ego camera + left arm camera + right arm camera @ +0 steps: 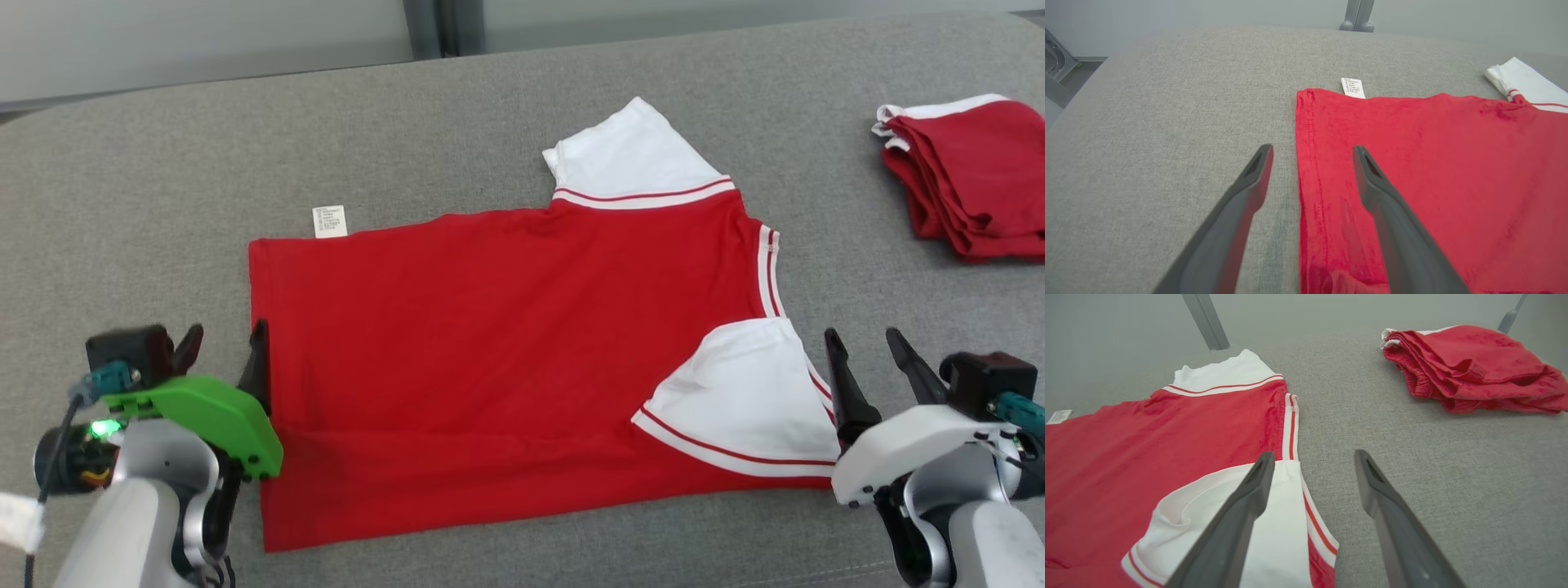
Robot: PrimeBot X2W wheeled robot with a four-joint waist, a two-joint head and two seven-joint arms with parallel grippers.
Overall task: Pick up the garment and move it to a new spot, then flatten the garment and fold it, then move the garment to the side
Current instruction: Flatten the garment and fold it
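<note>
The garment is a red T-shirt with white sleeves. It lies spread out flat in the middle of the grey cloth surface. It lies sideways to me. Its bottom hem is on my left and its neck is on my right.

The far sleeve sticks out away from me and has a thin red stripe along its seam. The near sleeve is turned in, so it lies on top of the red part. The neck band is white with a red line and runs along the right edge. A small white label pokes out past the far edge, near the hem corner. There is tiny print on it that I cannot read.

My left gripper is open and holds nothing. It sits right at the hem. In my left wrist view, the left gripper has one finger over the red cloth and the other over the bare grey, with the hem edge between them.

My right gripper is open too, and it also holds nothing. It is just beside the neck end. In my right wrist view, the right gripper has one finger over the near sleeve and the other over the grey.

Far off to my right is a folded pile of red and white clothes, well apart from the T-shirt.
</note>
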